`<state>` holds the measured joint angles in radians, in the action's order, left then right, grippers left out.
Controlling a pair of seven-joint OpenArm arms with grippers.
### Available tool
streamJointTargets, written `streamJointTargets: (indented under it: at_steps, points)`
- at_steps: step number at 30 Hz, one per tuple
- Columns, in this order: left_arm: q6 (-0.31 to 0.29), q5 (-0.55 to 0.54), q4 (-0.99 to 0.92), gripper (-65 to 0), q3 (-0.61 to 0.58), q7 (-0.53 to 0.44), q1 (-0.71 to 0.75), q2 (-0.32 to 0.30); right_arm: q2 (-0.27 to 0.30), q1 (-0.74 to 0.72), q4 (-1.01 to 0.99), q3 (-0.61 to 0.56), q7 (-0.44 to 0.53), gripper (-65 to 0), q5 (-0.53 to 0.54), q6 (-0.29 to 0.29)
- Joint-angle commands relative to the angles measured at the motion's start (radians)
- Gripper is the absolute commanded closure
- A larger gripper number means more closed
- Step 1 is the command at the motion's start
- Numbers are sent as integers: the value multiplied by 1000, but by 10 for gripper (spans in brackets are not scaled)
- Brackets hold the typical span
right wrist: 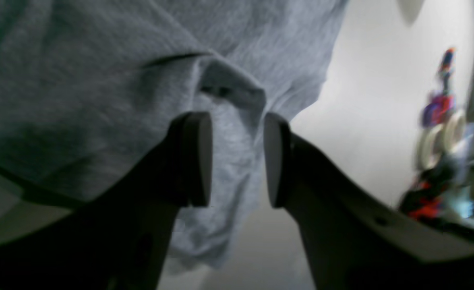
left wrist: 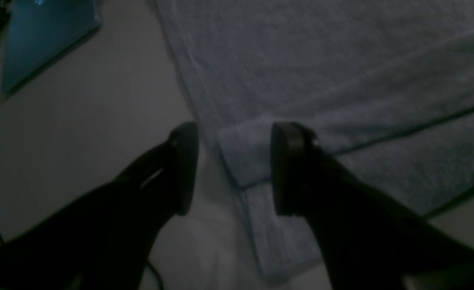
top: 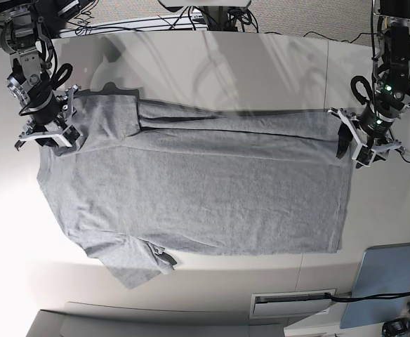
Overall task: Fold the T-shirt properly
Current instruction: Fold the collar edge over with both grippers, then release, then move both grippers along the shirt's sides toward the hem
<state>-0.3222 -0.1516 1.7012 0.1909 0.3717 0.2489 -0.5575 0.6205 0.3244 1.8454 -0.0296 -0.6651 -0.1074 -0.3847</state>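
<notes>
1. The T-shirt point(top: 198, 189): heather-grey knit, plain side up, spread nearly flat across the middle of the white table point(top: 212, 63). Its long far edge is folded over on itself in a narrow band, leaving a dark crease line along the fold. The fabric shows a fine mottled weave and shallow wrinkles.

2. Sleeve point(top: 138, 263): a short sleeve at the near side lies rumpled, its tip curled into a small roll.

3. Left gripper point(left wrist: 234, 169): two dark, flat, rounded pads stand apart over a folded corner of the shirt near the table's right edge in the base view. The doubled corner of cloth lies between the jaws; neither pad presses it closed. In the base view this gripper point(top: 365, 144) sits at the end of the folded band.

4. Right gripper point(right wrist: 237, 159): its two dark oval pads stand apart, with a puckered ridge of grey cloth rising between them. Whether a pad touches the cloth cannot be told. In the base view it point(top: 50, 130) sits at the shirt's far corner on that view's left.

5. Table: smooth, matte, pale surface; a blue flat sheet point(top: 387, 281) lies at its near right corner in the base view, well apart from the shirt.
</notes>
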Motion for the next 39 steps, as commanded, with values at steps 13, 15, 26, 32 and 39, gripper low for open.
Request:
streamJointTargets:
  at_steps: [13, 15, 26, 32, 39]
  points:
    - [45, -200, -58, 0, 8, 39, -15, 126, -143, 8, -3, 113, -60, 0, 163, 181]
    - [44, -197, -101, 0, 8, 40, -29, 131, -158, 5, -42, 127, -28, 0, 163, 171]
    - [-7, -201, -220, 0, 9, 166, -10, 126, -159, -45, -267, 128, -83, 0, 196, 31]
    - [-19, -201, -175, 0, 9, 196, 119, 89, -118, 64, -222, 132, -80, 0, 197, 15]
    - [-19, -210, -61, 0, 11, 181, 313, 46, -91, 231, -95, 190, -80, 0, 197, 25]
